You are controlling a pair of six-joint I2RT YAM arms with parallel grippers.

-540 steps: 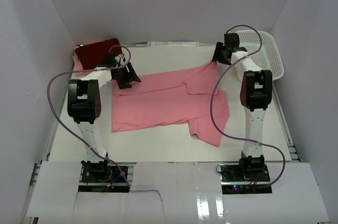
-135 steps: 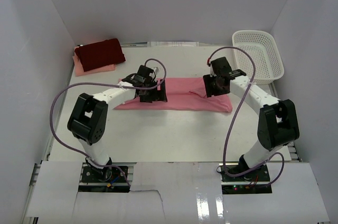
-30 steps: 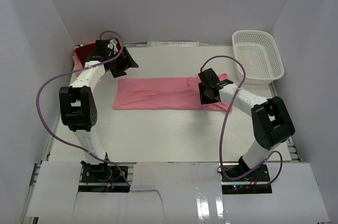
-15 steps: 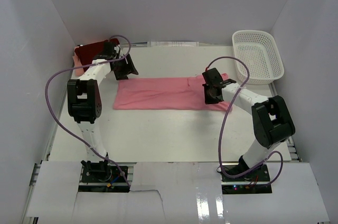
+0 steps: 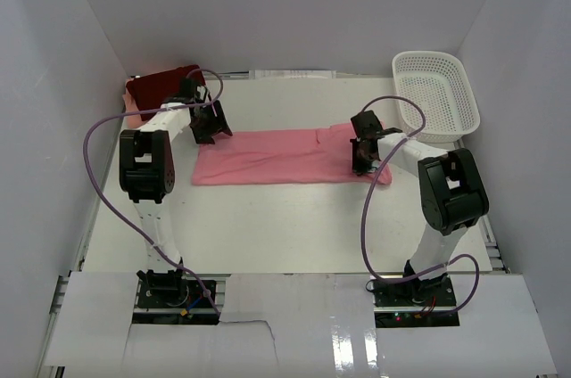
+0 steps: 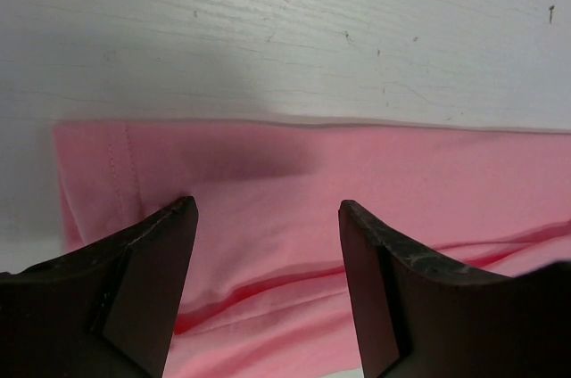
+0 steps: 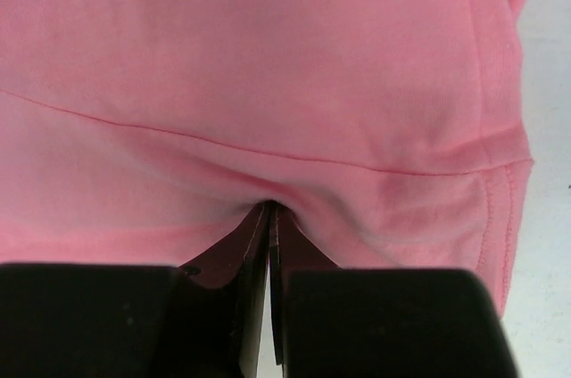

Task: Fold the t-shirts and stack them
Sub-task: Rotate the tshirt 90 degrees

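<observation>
1. On the overhead camera I see the pink shirt (image 5: 285, 157) folded into a long band across the middle of the table (image 5: 268, 226). The left gripper (image 5: 212, 128) is at its upper left corner and the right gripper (image 5: 360, 160) is on its right end.
2. Only that view shows the dark red shirt (image 5: 165, 88) in the upper left corner, lying on a pale shirt (image 5: 131, 110) whose edge peeks out. It also shows the basket (image 5: 435, 93) at upper right.
3. From overhead I cannot read either gripper's fingers, but the wrist cameras show them.
4. Left wrist: the fingers (image 6: 147, 280) stand spread. The band's corner fills the lower frame between and beyond them, with bare table above. I cannot tell whether they touch the cloth.
5. Right wrist: the fingers (image 7: 254, 244) are pressed together at lower centre, pinching a pucker of pink cloth, with the stitched hem at right.
</observation>
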